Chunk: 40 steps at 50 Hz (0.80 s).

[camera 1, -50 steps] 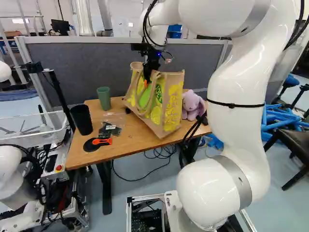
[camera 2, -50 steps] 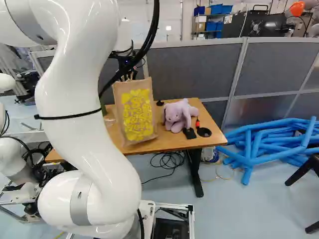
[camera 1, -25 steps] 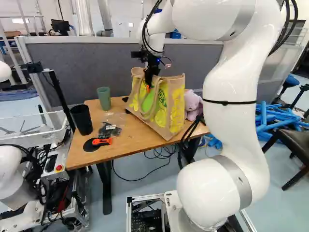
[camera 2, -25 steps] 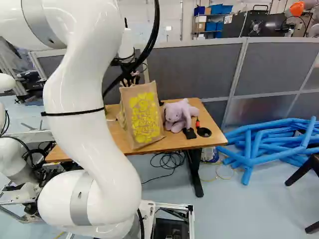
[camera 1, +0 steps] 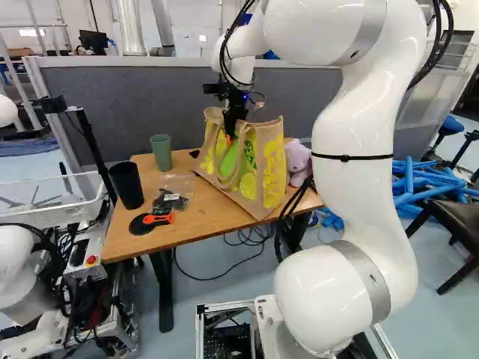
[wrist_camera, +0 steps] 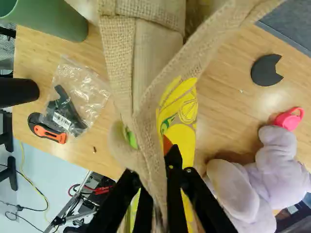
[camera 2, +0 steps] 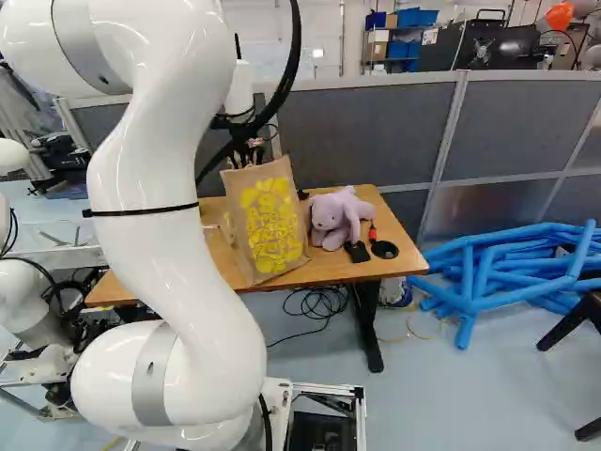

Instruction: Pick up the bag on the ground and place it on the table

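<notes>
The jute shopping bag [camera 1: 254,168], tan with yellow fruit print, stands tilted at the near side of the wooden table [camera 1: 123,243], above its top; whether the tabletop bears its full weight I cannot tell; its mouth faces up and its carrying loops hang over the side, and what it holds inside I cannot make out. The gripper [camera 1: 230,134] reaches down to its top; in the wrist view the gripper [wrist_camera: 154,170] is clenched on a band of the jute, one finger to each side of it.

Close beside the bag sits a lilac plush animal [camera 2: 331,218] with floppy ears, a black flat piece [camera 2: 357,252] and a black disc [camera 2: 384,249] near it, with a red-and-black tool [camera 2: 373,231] just behind them; on the bag's other side, a clear plastic pouch [wrist_camera: 90,85] holds a black part [wrist_camera: 65,109] with a white label; an orange-and-black tool [wrist_camera: 46,130] lies against the pouch; near it stand a green cup [camera 1: 161,152] and a black cup [camera 1: 126,185], both upright, their insides hidden.

Left of the table in the left base view, a white open bin [camera 1: 56,217] has thin grey pieces in it; another robot [camera 1: 16,269] stands just below it there; a coil of black cable [camera 2: 317,303] lies under the table; blue tubes [camera 2: 479,272] are heaped on the floor at the right of the right base view.
</notes>
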Tool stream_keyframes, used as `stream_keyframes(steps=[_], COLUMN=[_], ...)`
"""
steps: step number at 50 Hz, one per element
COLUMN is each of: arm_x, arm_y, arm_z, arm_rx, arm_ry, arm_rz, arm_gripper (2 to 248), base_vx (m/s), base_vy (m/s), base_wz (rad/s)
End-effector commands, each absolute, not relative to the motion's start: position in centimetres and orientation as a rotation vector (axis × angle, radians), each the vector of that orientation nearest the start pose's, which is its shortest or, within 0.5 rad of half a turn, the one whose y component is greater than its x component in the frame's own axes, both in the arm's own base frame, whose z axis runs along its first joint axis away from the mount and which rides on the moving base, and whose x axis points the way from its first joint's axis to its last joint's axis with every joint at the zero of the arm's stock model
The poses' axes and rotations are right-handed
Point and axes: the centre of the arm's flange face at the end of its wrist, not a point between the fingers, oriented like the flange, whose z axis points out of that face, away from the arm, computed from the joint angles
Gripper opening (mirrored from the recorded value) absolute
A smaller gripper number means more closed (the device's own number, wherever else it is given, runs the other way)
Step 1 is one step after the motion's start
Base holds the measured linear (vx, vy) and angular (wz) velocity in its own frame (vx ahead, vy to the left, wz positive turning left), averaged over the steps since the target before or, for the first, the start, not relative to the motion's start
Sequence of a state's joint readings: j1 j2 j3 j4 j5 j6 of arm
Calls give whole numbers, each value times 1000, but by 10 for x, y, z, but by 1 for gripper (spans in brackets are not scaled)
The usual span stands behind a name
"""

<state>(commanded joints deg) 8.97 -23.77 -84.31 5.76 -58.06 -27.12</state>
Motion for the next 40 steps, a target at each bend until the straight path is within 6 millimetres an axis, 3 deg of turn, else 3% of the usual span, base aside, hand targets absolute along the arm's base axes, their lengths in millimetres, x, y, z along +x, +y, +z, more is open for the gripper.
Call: stream_keyframes(steps=[5,6,10,11,15,16,20,21,26,27,31,32,40], arm_x=[597,597,597,597,597,597,597,597,597,597,597,597,597], arm_y=[102,102,102,102,102,102,102,102,102,102,102,102,102], arm_z=[552,552,552,552,552,552,552,552,552,552,552,552,552], arm_rx=[-2935,-2935,-2935,-2935,-2935,-2935,-2935,-2935,-2935,-2935,-2935,-2935,-2935], arm_ry=[-873,-873,-873,-873,-873,-873,-873,-873,-873,-873,-873,-873,-873], arm_rz=[-86,-86,-86,-86,-86,-86,-86,-86,-86,-86,-86,-86,-86], arm_gripper=[44,79,79,113,113,148,148,184,184,221,221,247,247], base_vx=[0,0,0,0,0,0,0,0,0,0,0,0,0], base_vy=[0,0,0,0,0,0,0,0,0,0,0,0,0], base_wz=[0,0,0,0,0,0,0,0,0,0,0,0,0])
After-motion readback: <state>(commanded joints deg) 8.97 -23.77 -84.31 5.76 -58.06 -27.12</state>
